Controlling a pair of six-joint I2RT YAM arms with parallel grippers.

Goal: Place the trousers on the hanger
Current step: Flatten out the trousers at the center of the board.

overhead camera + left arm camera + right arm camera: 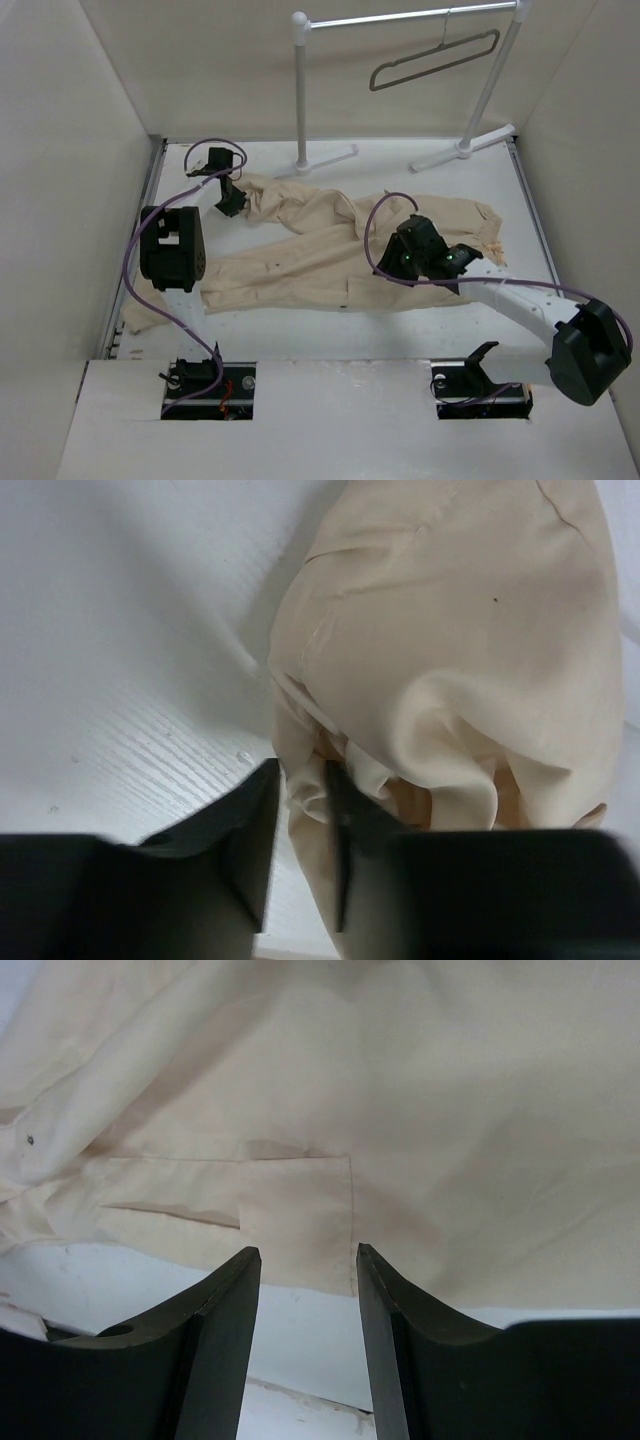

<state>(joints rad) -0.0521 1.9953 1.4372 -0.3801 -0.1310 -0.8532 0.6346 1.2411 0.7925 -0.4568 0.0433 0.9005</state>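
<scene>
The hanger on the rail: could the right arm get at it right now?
Probably: nothing stands between the right pincer and the hanger, only flat trousers; it hangs far back, though, so it may be a stretch.

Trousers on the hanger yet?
No. The trousers lie spread on the table; the hanger hangs bare on the rack.

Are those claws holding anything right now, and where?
The left gripper pinches a bunched fold at the far-left end of the trousers; the right gripper is open, holding nothing.
</scene>
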